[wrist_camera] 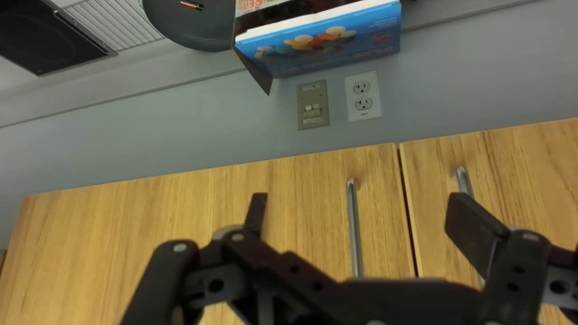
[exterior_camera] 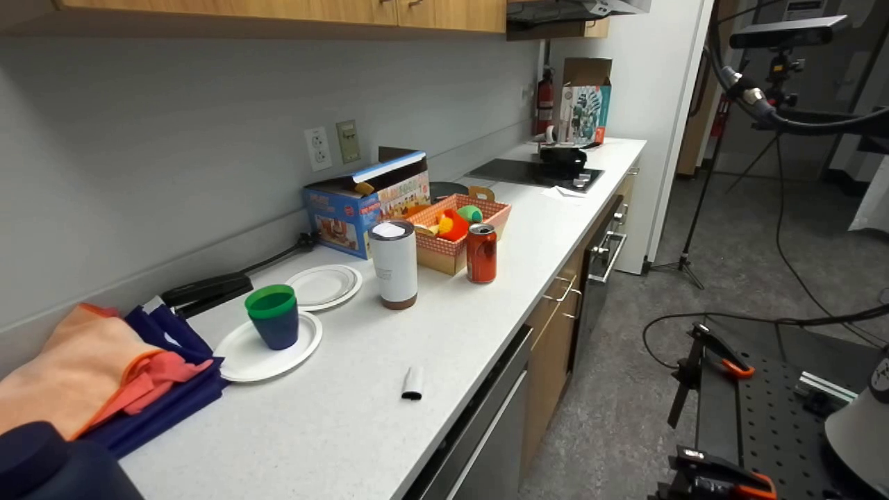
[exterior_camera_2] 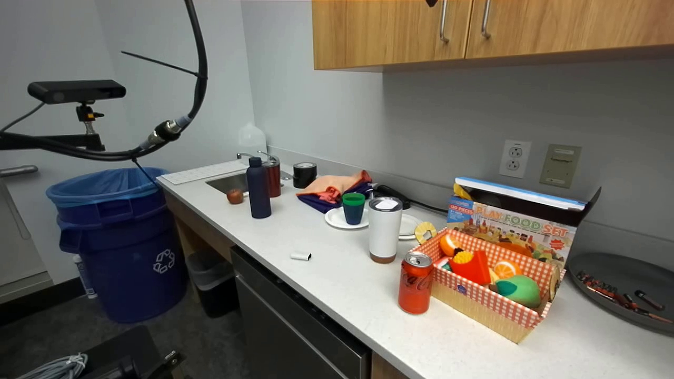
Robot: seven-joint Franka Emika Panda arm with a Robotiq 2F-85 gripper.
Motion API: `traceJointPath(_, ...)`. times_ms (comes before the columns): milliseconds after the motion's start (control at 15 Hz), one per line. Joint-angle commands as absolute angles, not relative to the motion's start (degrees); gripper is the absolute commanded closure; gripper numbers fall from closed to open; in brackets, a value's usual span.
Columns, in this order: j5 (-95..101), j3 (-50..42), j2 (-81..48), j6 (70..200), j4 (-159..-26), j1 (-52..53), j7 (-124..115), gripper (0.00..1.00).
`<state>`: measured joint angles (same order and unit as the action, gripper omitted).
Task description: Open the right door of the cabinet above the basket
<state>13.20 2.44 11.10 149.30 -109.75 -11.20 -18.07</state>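
Note:
The wooden cabinet (exterior_camera: pixel 278 26) hangs above the counter, its underside also visible in an exterior view (exterior_camera_2: pixel 553 59). The right door (exterior_camera_2: pixel 574 26) looks closed, with a vertical metal handle (exterior_camera_2: pixel 485 18); it also shows in an exterior view (exterior_camera: pixel 451 14). The wrist view is upside down, so the right door (wrist_camera: pixel 149 234) lies at left there. My gripper (wrist_camera: pixel 356 207) is open and empty, its fingers either side of this handle (wrist_camera: pixel 354 225); contact cannot be told. One finger overlaps the left door (wrist_camera: pixel 519 180). The basket (exterior_camera_2: pixel 474 310) stands below, also in an exterior view (exterior_camera: pixel 437 258).
A blue box (exterior_camera_2: pixel 526 223) stands behind the basket. A red can (exterior_camera_2: pixel 416 284) and a white tumbler (exterior_camera_2: pixel 384 231) stand beside it. A dark pan (exterior_camera_2: pixel 621 284) lies on the counter. A range hood (exterior_camera: pixel 569 12) adjoins the cabinet. A thick cable (exterior_camera_2: pixel 199 63) hangs at left.

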Motion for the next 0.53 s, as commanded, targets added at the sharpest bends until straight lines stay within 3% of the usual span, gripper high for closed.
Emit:
traceJointPath(0, 17.01, 2.15, 4.28, 152.05, -102.11, -10.43, -20.43, 0.0)
traceJointPath(467, 26.75, 2.16, -4.04, 152.72, -91.86, -11.57, -26.98, 0.0)
